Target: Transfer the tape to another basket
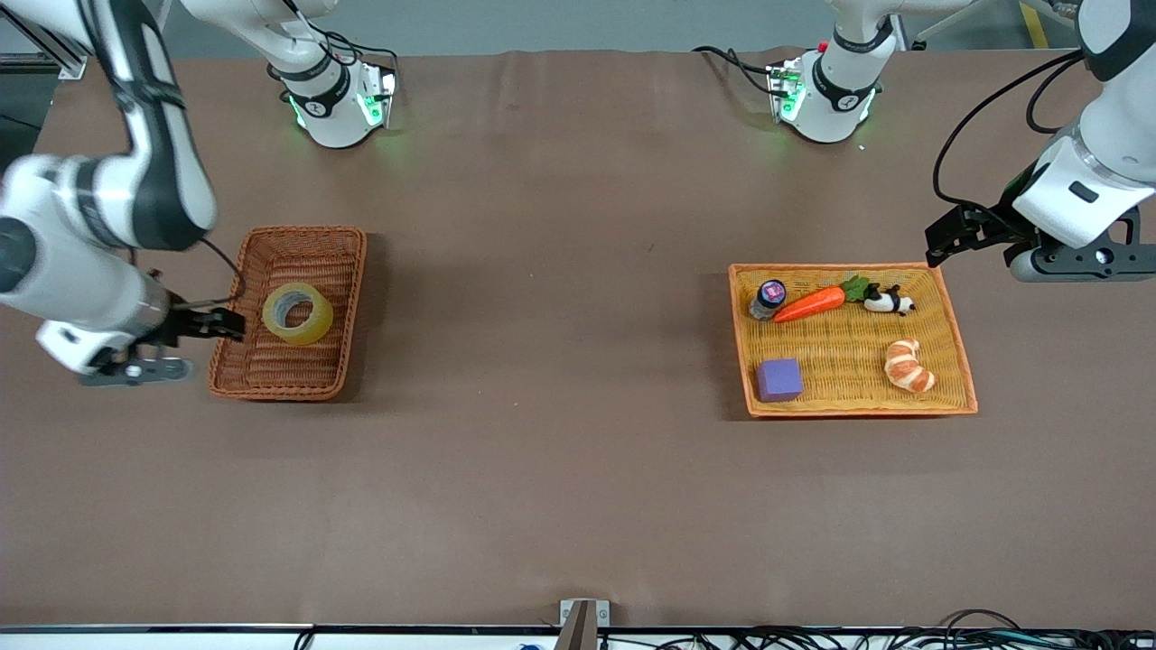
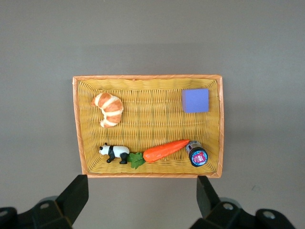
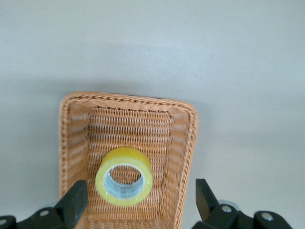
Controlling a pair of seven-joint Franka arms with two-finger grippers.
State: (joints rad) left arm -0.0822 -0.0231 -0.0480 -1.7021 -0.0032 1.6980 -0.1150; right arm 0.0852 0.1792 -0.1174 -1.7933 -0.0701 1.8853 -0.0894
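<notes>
The tape (image 1: 318, 318), a yellowish roll with a grey core, lies tilted in the dark reddish-brown basket (image 1: 302, 232) toward the right arm's end of the table. My right gripper (image 1: 224, 323) is open and empty. It hangs over the basket's outer rim, beside the tape and apart from it. In the right wrist view the tape (image 3: 125, 155) sits in the basket (image 3: 128, 99) just ahead of the open right gripper (image 3: 138, 196). My left gripper (image 1: 944, 239) is open and empty, up over the table beside the orange-yellow tray (image 1: 858, 412); it also shows in the left wrist view (image 2: 141, 191).
The tray (image 2: 147, 77) holds a carrot toy (image 1: 810, 303), a small bottle (image 1: 769, 298), a panda figure (image 1: 890, 301), a croissant toy (image 1: 908, 365) and a purple cube (image 1: 778, 379). Bare brown table lies between the basket and the tray.
</notes>
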